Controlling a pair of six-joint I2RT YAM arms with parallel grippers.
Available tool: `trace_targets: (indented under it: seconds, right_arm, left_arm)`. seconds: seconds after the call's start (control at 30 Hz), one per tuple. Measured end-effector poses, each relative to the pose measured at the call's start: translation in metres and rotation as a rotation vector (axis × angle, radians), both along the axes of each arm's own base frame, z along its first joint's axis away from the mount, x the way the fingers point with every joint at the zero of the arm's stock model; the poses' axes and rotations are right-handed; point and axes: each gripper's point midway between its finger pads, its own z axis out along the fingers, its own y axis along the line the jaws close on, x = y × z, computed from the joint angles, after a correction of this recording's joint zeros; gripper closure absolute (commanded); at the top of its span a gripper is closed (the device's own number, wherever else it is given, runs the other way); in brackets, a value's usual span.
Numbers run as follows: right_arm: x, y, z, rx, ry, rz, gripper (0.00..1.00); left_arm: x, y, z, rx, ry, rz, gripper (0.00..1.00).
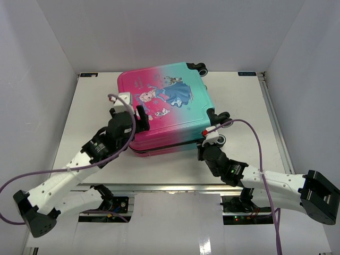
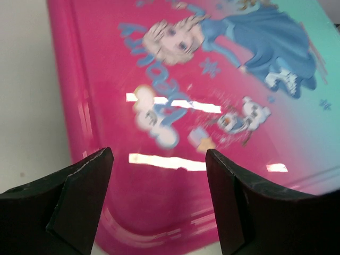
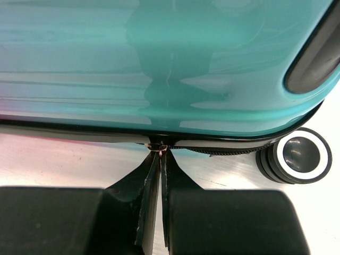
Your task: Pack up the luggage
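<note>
My right end effector (image 3: 160, 153) has its two black fingers pressed together, tips right up against the black zip line (image 3: 212, 151) that runs along the near edge of the case. A tiny glint sits at the tips. It may be the zip slider, but it is too small for me to say whether I have it pinched.

My left end effector (image 2: 158, 156) is spread wide and holds nothing. It hangs over the pink end of the lid, above the cartoon print, and I cannot tell whether the fingers touch the shell.

The small hard-shell suitcase (image 1: 170, 101), pink fading to teal with a princess picture, lies flat on the white surface (image 1: 95, 95), in the upper centre of the overhead frame. Its black wheels (image 3: 297, 154) are towards the right. The lid is down on the base, and no grey lining or contents show in any view.

I judge the filling part to be over and the closing part to be under way: halves together, right arm at the seam, left arm placed to steady the lid. How far the zip has run around the shell I cannot read from here. Left to do, as I see it, is getting that zip fully around and then backing both arms away.
</note>
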Motion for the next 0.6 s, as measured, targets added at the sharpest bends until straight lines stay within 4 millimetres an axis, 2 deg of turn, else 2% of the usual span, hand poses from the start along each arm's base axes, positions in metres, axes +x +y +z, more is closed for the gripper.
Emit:
trace_targets:
  seconds: [0.13,0.17,0.23,0.33,0.4,0.5,0.53,0.6]
  right_arm:
    - [0.0,0.001,0.0,0.001,0.002,0.005,0.92]
    - [0.0,0.001,0.0,0.001,0.002,0.006,0.92]
    - [0.0,0.001,0.0,0.002,0.003,0.008,0.92]
    - [0.0,0.001,-0.001,0.0,0.007,0.015,0.92]
    - [0.0,0.002,-0.002,-0.001,0.01,0.016,0.92]
    - [0.001,0.003,-0.003,0.002,0.01,0.015,0.92]
    - [0.002,0.003,-0.003,0.003,0.01,0.015,0.92]
    - [0.002,0.004,-0.003,0.004,0.01,0.017,0.92]
  left_arm:
    - [0.032,-0.054,0.036,0.016,-0.009,-0.105,0.2]
    - [0.035,-0.063,0.033,0.026,-0.002,-0.114,0.19]
    - [0.033,-0.073,0.013,0.069,0.032,-0.105,0.18]
    - [0.018,-0.064,-0.028,0.182,0.095,-0.033,0.17]
    - [0.016,-0.06,-0.021,0.168,0.07,0.006,0.18]
    - [0.018,-0.06,-0.001,0.154,0.009,-0.015,0.25]
    - [0.021,-0.067,0.007,0.154,-0.014,-0.054,0.29]
    - [0.028,-0.094,0.031,0.137,-0.059,-0.154,0.3]
